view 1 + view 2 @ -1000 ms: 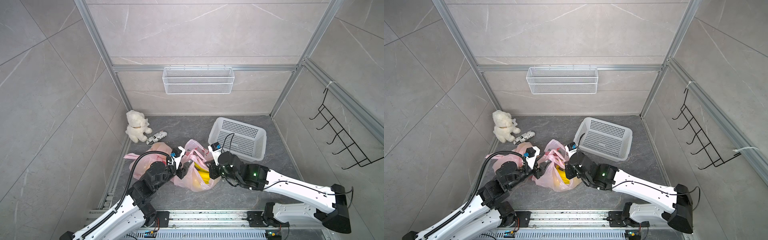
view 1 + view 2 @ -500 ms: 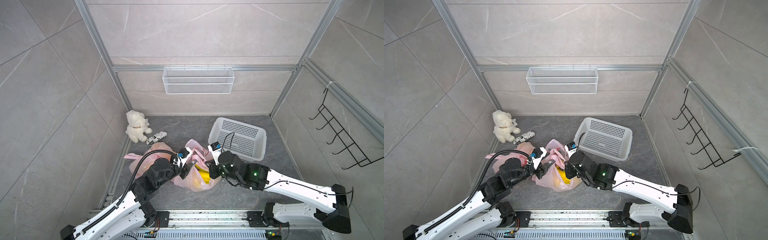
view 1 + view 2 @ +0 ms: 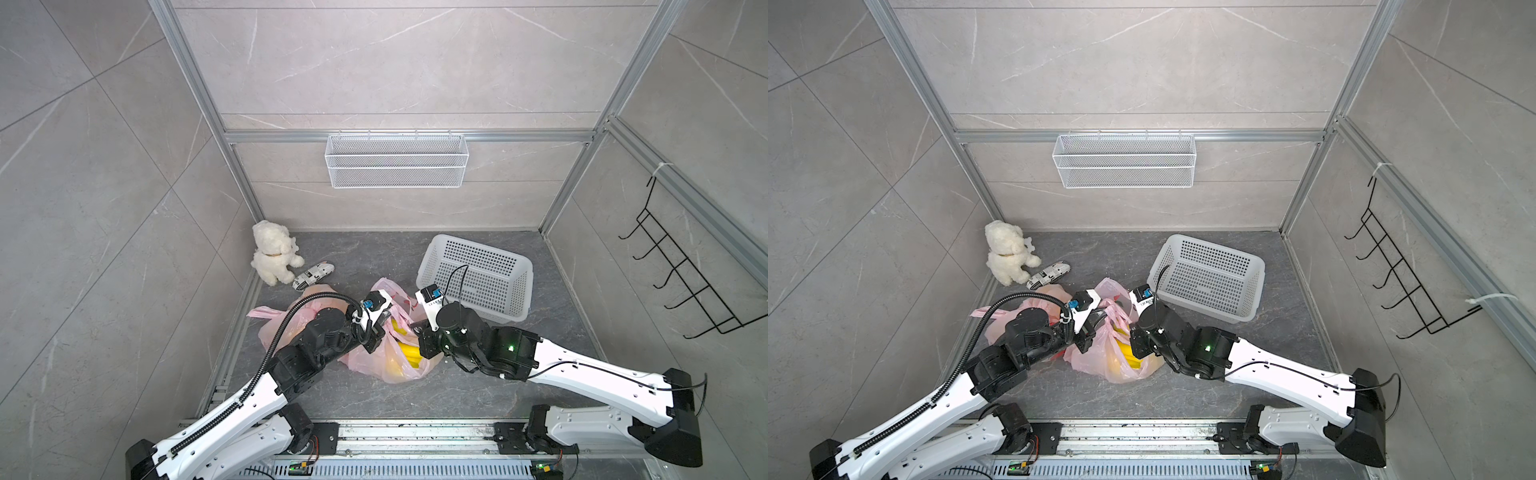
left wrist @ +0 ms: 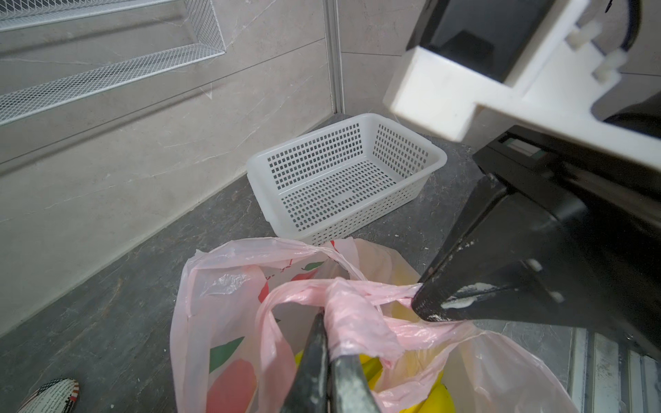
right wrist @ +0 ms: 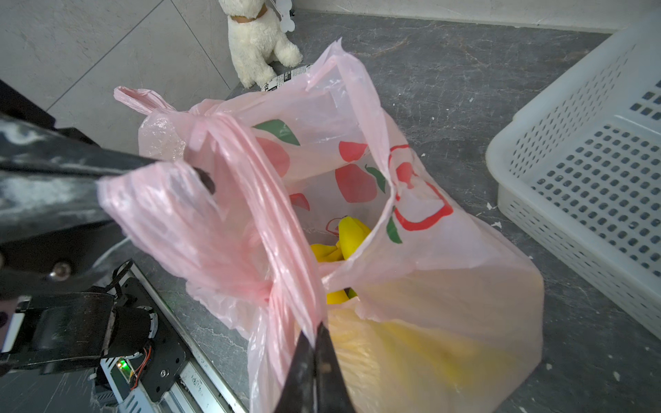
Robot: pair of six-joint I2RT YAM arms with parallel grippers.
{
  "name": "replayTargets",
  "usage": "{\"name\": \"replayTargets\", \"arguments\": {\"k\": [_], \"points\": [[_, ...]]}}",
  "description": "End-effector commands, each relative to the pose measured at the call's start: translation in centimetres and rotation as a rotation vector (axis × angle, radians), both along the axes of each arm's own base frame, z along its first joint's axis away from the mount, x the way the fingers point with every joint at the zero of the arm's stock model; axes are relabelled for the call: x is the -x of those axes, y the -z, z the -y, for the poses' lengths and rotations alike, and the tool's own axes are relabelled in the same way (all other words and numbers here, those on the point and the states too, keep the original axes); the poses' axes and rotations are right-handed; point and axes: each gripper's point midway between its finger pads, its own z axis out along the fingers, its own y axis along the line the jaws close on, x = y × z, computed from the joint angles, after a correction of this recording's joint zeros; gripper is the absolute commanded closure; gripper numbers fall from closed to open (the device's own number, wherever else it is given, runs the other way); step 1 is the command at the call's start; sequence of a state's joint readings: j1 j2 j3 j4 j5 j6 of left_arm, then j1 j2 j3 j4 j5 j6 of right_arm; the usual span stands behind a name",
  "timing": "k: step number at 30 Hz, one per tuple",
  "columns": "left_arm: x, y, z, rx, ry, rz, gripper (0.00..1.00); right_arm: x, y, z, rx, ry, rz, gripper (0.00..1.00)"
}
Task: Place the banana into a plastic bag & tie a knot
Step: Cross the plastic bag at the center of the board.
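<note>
Between my two arms, on the dark stone floor [image 3: 457,390], item one: plastic bag [image 3: 395,370], thin pink film printed with red fruit, green leaves and a red outline figure, standing mouth upward near the white basket [image 3: 519,291]. Contents: banana [image 5: 352,229], yellow, lying at the bottom, seen through the mouth and through the film. My left pincer [image 4: 327,343] is clenched on one twisted handle strip; my right pincer [image 5: 315,332] is clenched on the other; the two strips cross above the mouth, and I cannot tell whether they are knotted. Item two: the white basket, perforated plastic, on the floor toward the back right corner, its holed bottom and walls in plain sight. Item three: wire shelf [image 3: 397,166], white mesh, hung high at the back. Item four: second pink bag [image 3: 270,328], bulging, partly under my left arm [image 3: 249,399]; what fills it I cannot tell. Loose goods at the far left: white plush toy [image 3: 272,257], seated, and just beside it a rolled packet [image 3: 313,276] in newspaper print with red stripes at one end, its lettering too small to read.
</note>
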State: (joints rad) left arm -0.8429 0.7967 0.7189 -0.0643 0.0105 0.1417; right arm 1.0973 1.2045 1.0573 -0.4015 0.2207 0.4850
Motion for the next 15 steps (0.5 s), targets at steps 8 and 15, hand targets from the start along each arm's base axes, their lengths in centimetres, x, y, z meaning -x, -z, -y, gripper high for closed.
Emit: {"name": "replayTargets", "arguments": {"k": [8, 15], "points": [[-3.1, -6.8, -1.2, 0.118, -0.182, 0.073, 1.00, 1.9, -2.7, -0.7, -0.031, -0.156, 0.037, 0.98], [-4.4, -6.2, 0.0, 0.118, -0.185, 0.024, 1.00, 2.9, -1.9, -2.0, -0.030, -0.217, 0.000, 0.98]]}}
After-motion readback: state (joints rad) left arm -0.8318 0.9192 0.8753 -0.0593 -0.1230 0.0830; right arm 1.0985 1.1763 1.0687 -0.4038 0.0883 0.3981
